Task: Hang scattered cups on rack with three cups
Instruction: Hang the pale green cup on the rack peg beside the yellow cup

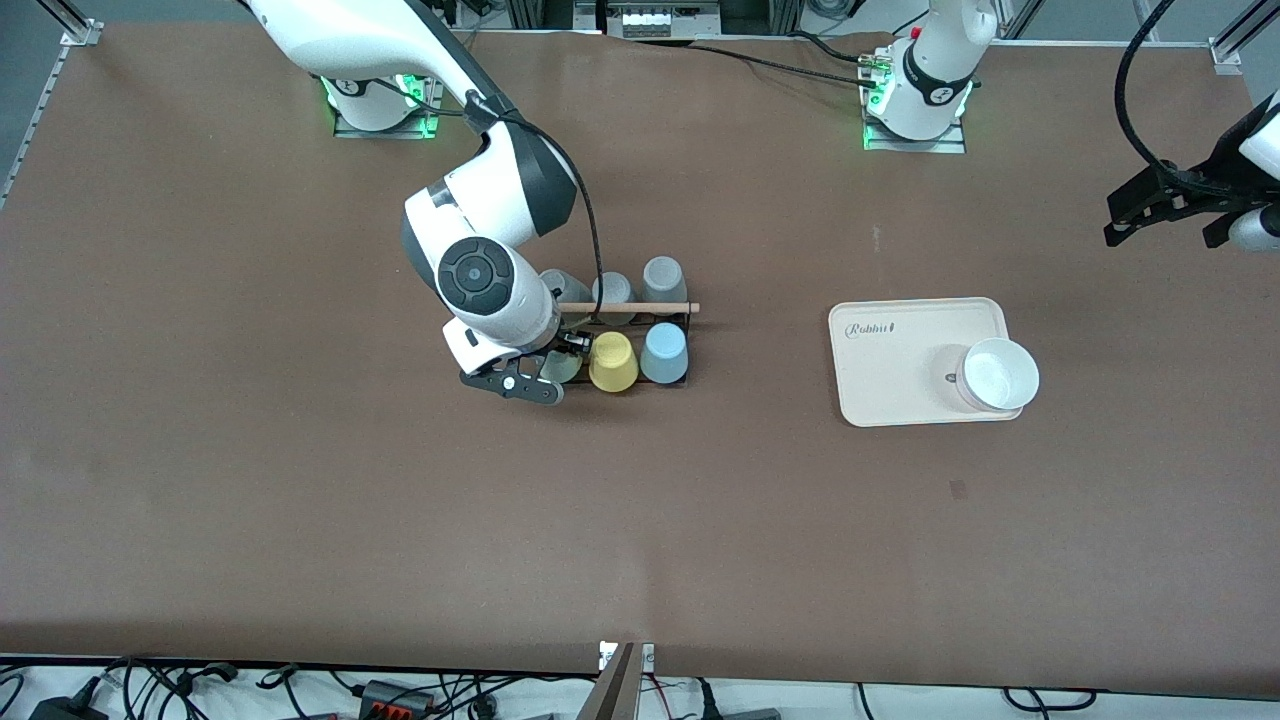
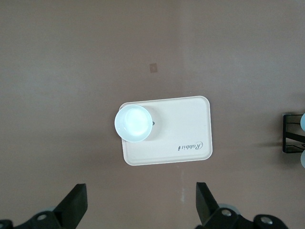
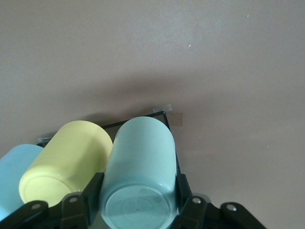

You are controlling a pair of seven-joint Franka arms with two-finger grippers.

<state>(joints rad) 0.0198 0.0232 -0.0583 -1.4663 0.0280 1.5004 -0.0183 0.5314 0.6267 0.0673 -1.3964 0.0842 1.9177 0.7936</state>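
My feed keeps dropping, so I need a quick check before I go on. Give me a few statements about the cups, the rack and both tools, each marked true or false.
1. The right tool is shut on the mint green cup at the rack. True.
2. The yellow cup stands on the beige tray. False: it sits on the rack, between the mint green cup and the light blue cup.
3. The left tool is open and holds nothing. True.
4. The white bowl lies beside the rack. False: it is on the beige tray.
5. The left tool hangs over the rack. False: it waits toward the left arm's end of the table.
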